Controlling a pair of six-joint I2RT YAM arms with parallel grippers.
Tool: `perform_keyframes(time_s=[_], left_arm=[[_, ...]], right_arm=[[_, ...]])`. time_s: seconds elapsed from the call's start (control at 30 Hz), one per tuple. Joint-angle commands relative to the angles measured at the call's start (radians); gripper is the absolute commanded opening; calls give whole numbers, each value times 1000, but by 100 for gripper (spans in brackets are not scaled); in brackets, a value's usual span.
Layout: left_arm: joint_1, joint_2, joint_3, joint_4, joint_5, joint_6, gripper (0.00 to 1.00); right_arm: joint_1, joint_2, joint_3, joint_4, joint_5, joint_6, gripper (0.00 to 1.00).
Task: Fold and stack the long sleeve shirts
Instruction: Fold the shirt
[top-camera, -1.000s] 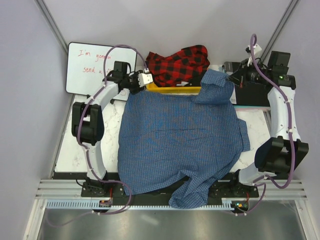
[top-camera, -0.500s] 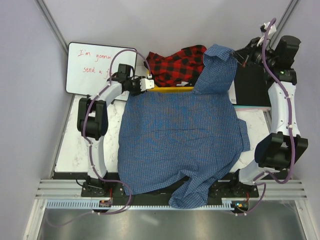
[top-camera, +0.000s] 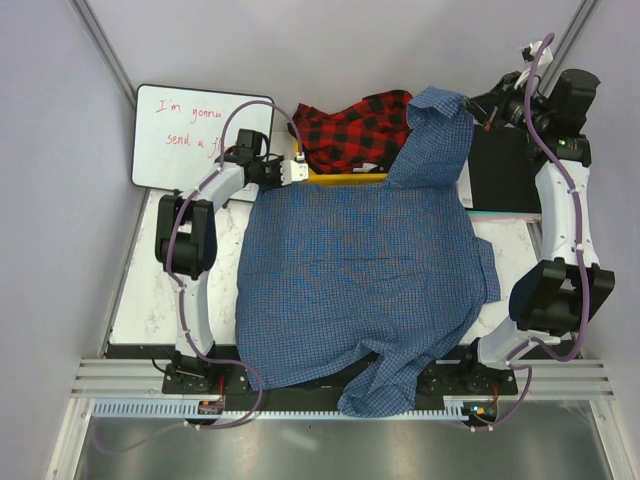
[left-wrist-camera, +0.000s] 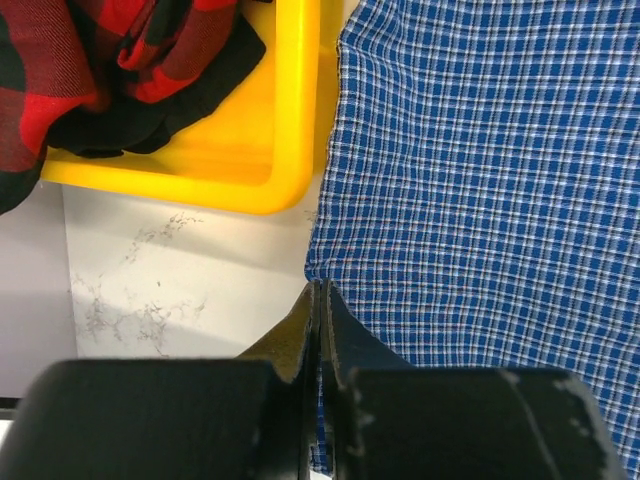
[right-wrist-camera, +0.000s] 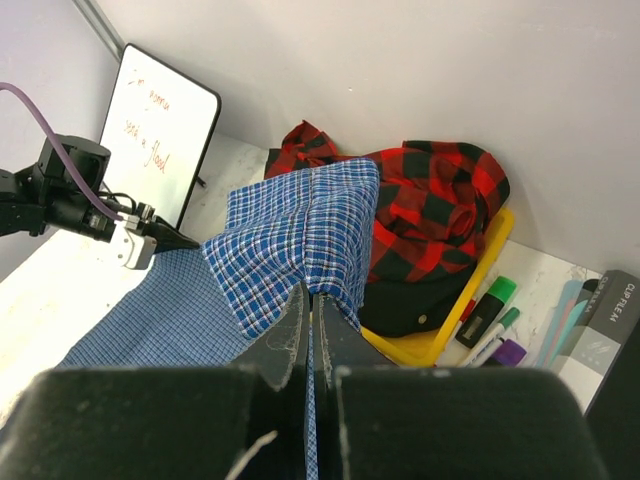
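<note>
The blue check shirt (top-camera: 360, 275) lies spread over the table, one sleeve hanging off the front edge. My left gripper (top-camera: 300, 171) is shut on its far left corner (left-wrist-camera: 325, 300) at the table surface. My right gripper (top-camera: 478, 108) is shut on the far sleeve and holds it lifted above the table. The red-and-black plaid shirt (top-camera: 355, 128) sits crumpled in a yellow tray (left-wrist-camera: 270, 150) behind the blue one.
A whiteboard (top-camera: 195, 130) with red writing leans at the back left. Markers (right-wrist-camera: 490, 320) and a dark box (top-camera: 505, 170) lie at the back right beside the tray. Bare marble table (top-camera: 140, 290) shows left of the shirt.
My left gripper moved down to the shirt's far left corner and shut on it. My right gripper lifted the far sleeve up and back, then held still.
</note>
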Motion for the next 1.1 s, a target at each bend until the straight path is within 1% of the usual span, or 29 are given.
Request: perform_keyframes(time_s=[0.0,0.53,0.7,0.9,1.07], left_arm=[[3,-106,-22,-19,50,22,2],[3,-326,-174,-48,89,53,2],[2,-415,-280,-50,98,93,2],[2,-527,-389,-62,113,119,2],[0,-611,-495,-73,123,169,2]], right_arm=[[4,-51,24,44,-15,14,0],[-13,-171,-51,-2,-49,-14,0],[-26,-257,-98,-25,-67,-14,0],[-48,-352,-146,-107,-81,-46,0],[-65,-448,-187,-219,-92,-93,0]])
